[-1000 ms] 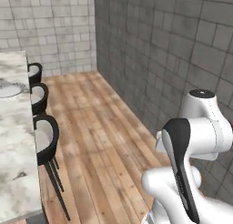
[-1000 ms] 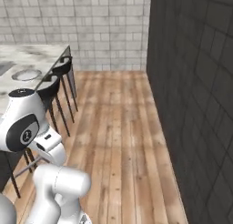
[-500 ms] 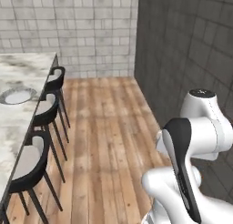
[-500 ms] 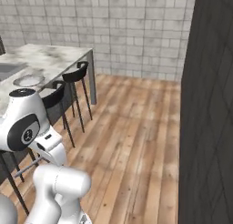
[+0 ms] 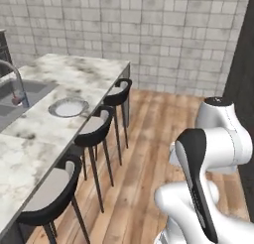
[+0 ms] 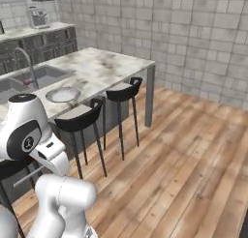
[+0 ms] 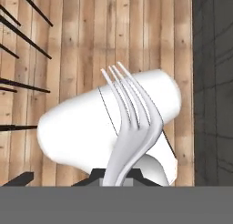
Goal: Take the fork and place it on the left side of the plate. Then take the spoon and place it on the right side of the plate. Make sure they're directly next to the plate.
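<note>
Fork point(image 7: 129, 127) gripped – plate point(image 5: 68, 107) seen near counter point(image 5: 94, 69) edge.
Fingers clamped fully on fork handle, tines pointing to 12 o'clock; open wood floor point(image 6: 193, 150) seen at 3 o'clock of the stools point(image 6: 80, 118).

The light is bright and even all over, soft like a cloudy day, and you cannot tell where it comes from. The stools point(image 5: 96, 131) drop only faint shadows on the wood floor point(image 6: 184, 150). There is no glare, though the marble counter point(image 5: 59, 96) looks pale. Everything looks a bit soft and blocky, most of all far away. The fork point(image 7: 129, 127) up close has fuzzy edges.
</note>
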{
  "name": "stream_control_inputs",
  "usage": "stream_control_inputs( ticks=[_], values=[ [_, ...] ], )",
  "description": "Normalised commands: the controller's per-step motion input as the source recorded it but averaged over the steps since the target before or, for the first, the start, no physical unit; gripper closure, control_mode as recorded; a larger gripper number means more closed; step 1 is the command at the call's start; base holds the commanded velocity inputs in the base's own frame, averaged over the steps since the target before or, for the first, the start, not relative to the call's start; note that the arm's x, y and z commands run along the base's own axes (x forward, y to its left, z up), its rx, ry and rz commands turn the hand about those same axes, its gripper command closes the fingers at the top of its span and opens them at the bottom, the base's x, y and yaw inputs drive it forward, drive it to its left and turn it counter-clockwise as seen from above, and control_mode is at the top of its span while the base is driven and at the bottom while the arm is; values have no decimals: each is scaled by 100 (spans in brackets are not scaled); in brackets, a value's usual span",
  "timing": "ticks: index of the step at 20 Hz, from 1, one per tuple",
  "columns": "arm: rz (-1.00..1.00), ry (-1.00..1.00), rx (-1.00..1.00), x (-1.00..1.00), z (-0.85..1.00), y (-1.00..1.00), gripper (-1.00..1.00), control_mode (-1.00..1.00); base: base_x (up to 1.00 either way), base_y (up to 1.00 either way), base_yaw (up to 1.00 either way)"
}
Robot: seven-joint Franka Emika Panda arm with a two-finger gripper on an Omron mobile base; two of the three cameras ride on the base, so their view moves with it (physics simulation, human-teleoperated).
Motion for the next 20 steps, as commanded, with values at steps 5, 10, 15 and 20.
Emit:
stream_control_inputs(
  ticks=[5, 10, 15, 20],
  values=[
    [0, 0, 0, 0, 0, 0, 100, 100, 82, -46, 61],
    [0, 0, 0, 0, 0, 0, 100, 100, 69, -58, 57],
    [0, 0, 0, 0, 0, 0, 100, 100, 68, -56, 57],
    [0, 0, 0, 0, 0, 0, 100, 100, 38, -49, 51]
  ],
)
